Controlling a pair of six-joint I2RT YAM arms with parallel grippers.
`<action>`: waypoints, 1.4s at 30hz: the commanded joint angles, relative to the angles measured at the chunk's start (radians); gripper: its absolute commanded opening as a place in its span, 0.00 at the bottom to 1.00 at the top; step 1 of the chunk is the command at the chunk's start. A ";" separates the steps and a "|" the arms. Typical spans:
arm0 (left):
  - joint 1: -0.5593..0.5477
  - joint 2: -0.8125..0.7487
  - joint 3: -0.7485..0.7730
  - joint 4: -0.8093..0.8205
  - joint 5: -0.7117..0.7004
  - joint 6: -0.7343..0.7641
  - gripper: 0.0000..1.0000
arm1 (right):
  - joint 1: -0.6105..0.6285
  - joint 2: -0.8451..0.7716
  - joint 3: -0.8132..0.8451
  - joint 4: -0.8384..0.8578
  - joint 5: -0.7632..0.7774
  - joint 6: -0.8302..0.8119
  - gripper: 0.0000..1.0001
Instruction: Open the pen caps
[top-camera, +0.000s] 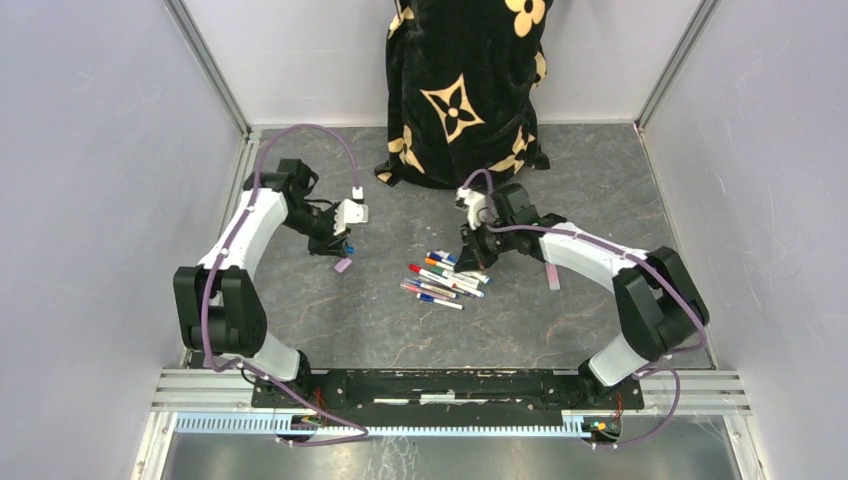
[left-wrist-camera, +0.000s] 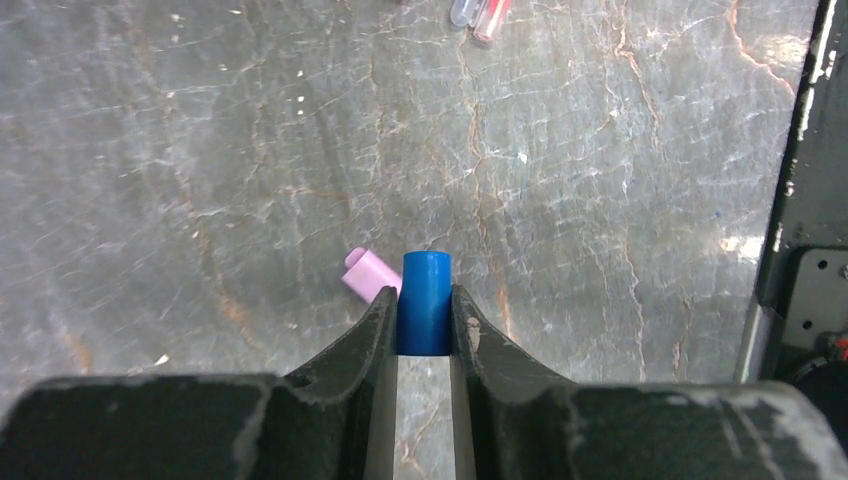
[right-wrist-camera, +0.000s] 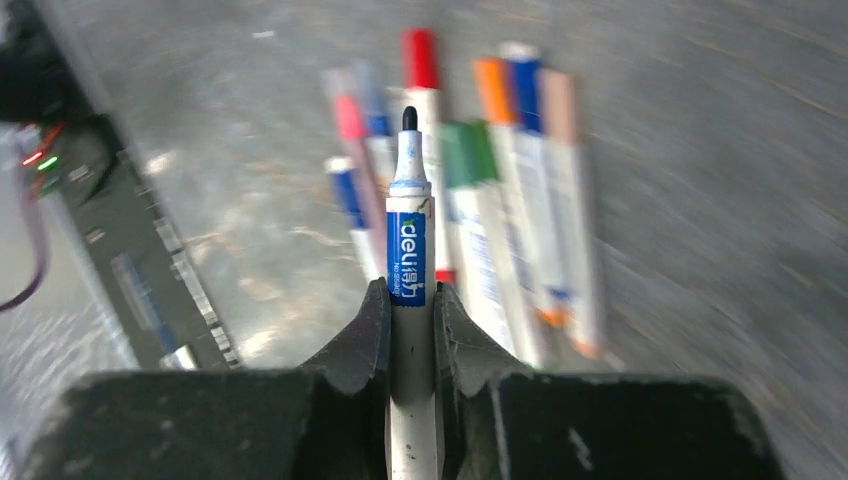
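Note:
My left gripper (top-camera: 345, 246) is shut on a short blue pen cap (left-wrist-camera: 425, 300) and holds it well above the table. A pink pen cap (left-wrist-camera: 370, 273) lies on the table below it, also seen from above (top-camera: 343, 266). My right gripper (top-camera: 472, 250) is shut on a white pen (right-wrist-camera: 408, 215) with a blue label and a bare dark tip, no cap on it. It hangs over the pile of pens (top-camera: 445, 278). In the right wrist view, blurred, these lie side by side with red (right-wrist-camera: 420, 58), orange (right-wrist-camera: 492, 90) and green (right-wrist-camera: 468, 150) caps on.
A black cloth with yellow flowers (top-camera: 465, 90) stands at the back middle. A pale pink pen-like thing (top-camera: 553, 277) lies under my right forearm. Grey walls close in both sides. A metal rail (top-camera: 450, 385) runs along the near edge.

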 joint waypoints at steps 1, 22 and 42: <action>-0.046 -0.007 -0.128 0.277 0.056 -0.175 0.02 | -0.094 -0.122 -0.092 0.024 0.432 0.110 0.00; -0.121 0.095 -0.335 0.638 -0.151 -0.331 0.35 | -0.112 -0.279 -0.417 0.227 1.041 0.255 0.29; -0.070 0.031 0.221 0.262 0.019 -0.614 0.82 | 0.035 -0.099 -0.118 0.267 0.574 -0.036 0.44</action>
